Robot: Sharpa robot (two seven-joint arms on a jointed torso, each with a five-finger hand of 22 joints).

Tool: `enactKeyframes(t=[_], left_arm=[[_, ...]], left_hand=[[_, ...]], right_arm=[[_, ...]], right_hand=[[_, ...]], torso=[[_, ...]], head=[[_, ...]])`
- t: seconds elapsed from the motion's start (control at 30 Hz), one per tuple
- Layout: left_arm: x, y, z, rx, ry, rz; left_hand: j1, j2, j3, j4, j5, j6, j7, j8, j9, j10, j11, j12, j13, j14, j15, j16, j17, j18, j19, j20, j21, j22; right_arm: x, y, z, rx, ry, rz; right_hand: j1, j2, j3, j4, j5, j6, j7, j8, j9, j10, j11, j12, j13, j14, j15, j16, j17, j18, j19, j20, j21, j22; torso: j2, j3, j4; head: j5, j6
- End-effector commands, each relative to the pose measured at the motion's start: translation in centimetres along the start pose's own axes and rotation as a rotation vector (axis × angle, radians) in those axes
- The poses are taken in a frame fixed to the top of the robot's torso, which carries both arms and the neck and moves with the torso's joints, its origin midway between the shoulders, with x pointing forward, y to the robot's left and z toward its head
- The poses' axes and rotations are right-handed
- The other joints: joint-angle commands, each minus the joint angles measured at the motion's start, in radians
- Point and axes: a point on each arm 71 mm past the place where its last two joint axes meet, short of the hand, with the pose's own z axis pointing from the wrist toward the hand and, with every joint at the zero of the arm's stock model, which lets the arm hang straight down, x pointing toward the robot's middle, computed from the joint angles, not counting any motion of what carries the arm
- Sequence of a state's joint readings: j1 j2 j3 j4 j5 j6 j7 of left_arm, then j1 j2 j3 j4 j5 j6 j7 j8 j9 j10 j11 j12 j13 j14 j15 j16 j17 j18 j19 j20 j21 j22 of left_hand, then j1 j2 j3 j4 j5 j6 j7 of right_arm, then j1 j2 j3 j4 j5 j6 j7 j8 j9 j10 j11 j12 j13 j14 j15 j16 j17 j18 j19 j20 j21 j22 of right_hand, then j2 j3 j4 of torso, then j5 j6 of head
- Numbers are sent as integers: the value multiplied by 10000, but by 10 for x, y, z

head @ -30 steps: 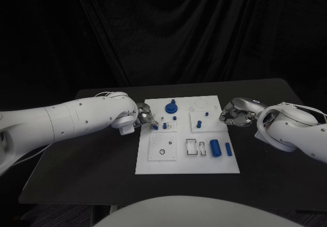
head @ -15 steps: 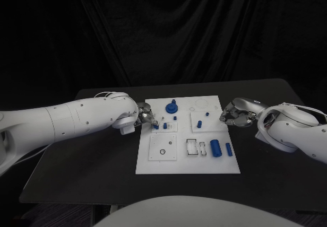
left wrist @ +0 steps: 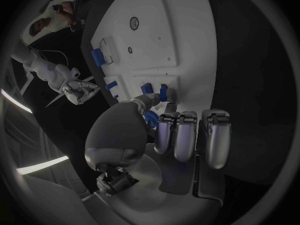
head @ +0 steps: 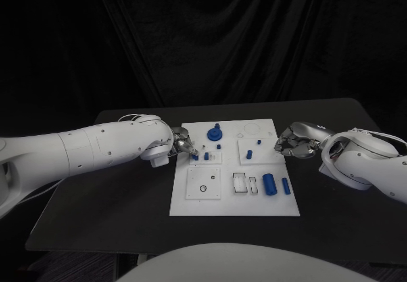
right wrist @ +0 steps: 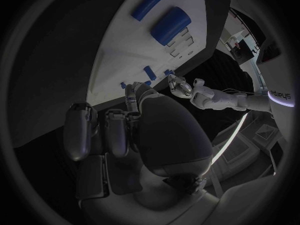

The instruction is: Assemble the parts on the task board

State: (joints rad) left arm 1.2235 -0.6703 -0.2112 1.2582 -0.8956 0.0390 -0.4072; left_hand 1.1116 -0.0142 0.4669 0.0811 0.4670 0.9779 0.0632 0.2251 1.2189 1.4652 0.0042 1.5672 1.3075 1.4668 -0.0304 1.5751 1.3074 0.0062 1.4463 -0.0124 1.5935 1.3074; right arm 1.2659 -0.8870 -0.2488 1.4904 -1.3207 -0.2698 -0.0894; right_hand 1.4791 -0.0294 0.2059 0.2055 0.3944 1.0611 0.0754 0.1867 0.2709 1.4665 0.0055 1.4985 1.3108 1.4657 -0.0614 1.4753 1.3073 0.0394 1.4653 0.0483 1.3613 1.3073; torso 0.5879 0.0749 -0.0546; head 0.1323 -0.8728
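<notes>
The scene is dim. The background is a black curtain and almost no light comes from there. The light falls from above and makes the white task board (head: 233, 194) the brightest thing, without strong glare. The black table (head: 110, 200) takes the light and shows almost no shadows. In both wrist views the picture is a circle in a dark frame, straight edges bend, and the rim is dark and soft. Thin bright strips shine near the rim.
</notes>
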Motion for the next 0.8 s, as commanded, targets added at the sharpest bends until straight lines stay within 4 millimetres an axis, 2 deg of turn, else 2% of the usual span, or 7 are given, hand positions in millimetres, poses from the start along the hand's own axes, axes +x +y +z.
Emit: enactKeyframes(t=[0.03,0.2,0.6,0.73,0.8], left_arm=[[1,-3,0,311,-122,12],[2,-4,0,382,-154,15],[3,0,1,261,-154,284],[4,2,1,185,-55,324],[5,2,1,152,-26,333]], left_hand=[[60,-35,88,-69,55,-9,-53,55,14,1056,-66,36,2633,1040,-40,-43,2634,64,20,-39,-38,2282],[59,-33,90,-68,56,-12,-53,54,15,1056,-66,36,2633,1040,-40,-43,2634,66,-4,-40,-35,2275],[45,-46,86,-61,18,-35,-49,48,22,1056,-63,36,2633,1040,-41,-43,2634,77,-111,-43,-19,2244],[-2,-71,48,-34,-278,-73,-50,40,47,1056,-58,36,2633,1040,-42,-43,2634,81,-160,-49,-11,2229],[-8,-77,40,-32,-318,-76,-51,38,49,1056,-59,36,2633,1040,-41,-43,2634,83,-182,-51,-8,2223]], right_arm=[[1,-1,0,131,54,3],[1,-1,-1,136,54,4],[1,-2,-1,156,64,1],[1,-2,-1,167,75,0],[1,-2,-1,172,80,0]], right_hand=[[-54,40,28,4,44,-55,15,-49,8,205,-83,-35,1303,715,-75,-54,981,132,124,-70,-52,1893],[-54,40,28,4,44,-55,15,-49,8,205,-83,-35,1303,715,-75,-54,981,132,124,-70,-52,1893],[-54,40,28,4,44,-55,15,-49,8,205,-83,-35,1303,715,-75,-54,981,132,124,-70,-52,1893],[-54,40,28,4,44,-55,15,-49,8,205,-83,-35,1303,715,-75,-54,981,132,124,-70,-52,1893],[-54,40,28,4,44,-55,15,-49,8,205,-83,-35,1303,715,-75,-54,981,132,124,-70,-52,1893]], torso=[[-4,-2,8],[-5,10,-3],[0,6,-16],[-6,7,-10],[-9,6,-5]], head=[[-15,2],[-6,2],[25,2],[27,2],[23,2]])
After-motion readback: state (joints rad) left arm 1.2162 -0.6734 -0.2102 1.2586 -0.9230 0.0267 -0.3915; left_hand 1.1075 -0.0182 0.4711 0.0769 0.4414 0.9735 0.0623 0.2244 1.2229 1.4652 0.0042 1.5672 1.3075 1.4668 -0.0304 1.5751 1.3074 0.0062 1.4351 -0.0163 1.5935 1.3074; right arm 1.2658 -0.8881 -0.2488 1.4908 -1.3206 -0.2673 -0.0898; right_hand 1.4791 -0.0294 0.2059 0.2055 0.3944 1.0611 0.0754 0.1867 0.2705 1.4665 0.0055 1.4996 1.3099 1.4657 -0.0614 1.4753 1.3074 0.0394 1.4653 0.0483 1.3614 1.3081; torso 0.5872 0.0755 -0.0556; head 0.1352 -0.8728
